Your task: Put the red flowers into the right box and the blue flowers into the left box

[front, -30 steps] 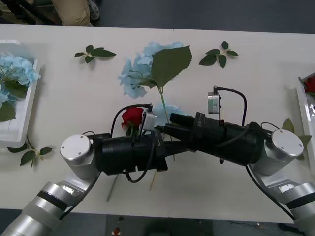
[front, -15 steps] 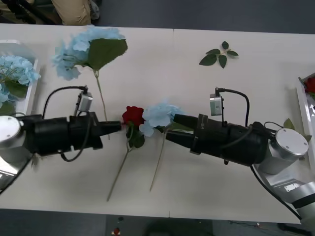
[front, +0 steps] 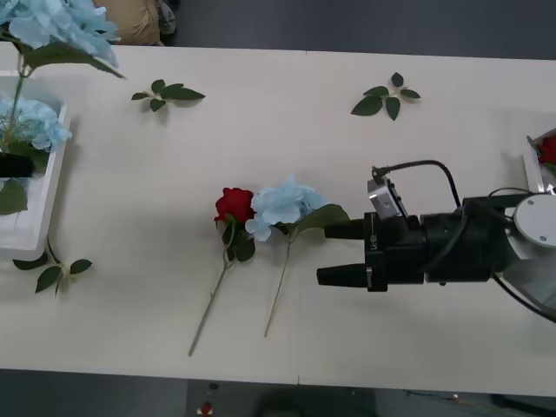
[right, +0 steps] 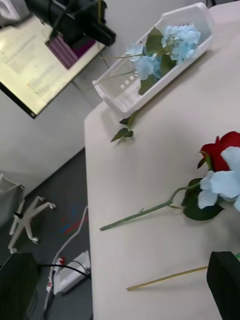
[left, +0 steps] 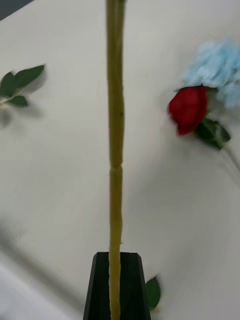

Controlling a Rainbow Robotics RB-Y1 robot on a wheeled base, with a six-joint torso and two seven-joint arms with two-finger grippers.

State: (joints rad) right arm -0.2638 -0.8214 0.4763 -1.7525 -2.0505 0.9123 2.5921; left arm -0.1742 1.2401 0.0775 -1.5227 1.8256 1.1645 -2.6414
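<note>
The left pincer (left: 116, 285) is clamped on the stem of a blue flower (front: 56, 30), whose head hangs at the desk's ten-o'clock corner — above the left box (front: 39, 226), where more blue blooms (front: 35, 126) lie. The right pincer (front: 334, 254) rests low over the desk (front: 261, 139) at about four o'clock, its black fingers apart, their tips just beside a leaf of the blue flower on the desk (front: 282, 202). A red flower (front: 234, 206) lies touching that bloom at the centre — both stems trailing toward six. The right box (front: 532, 156) sits at three o'clock with a red bloom (front: 547, 149) inside.
</note>
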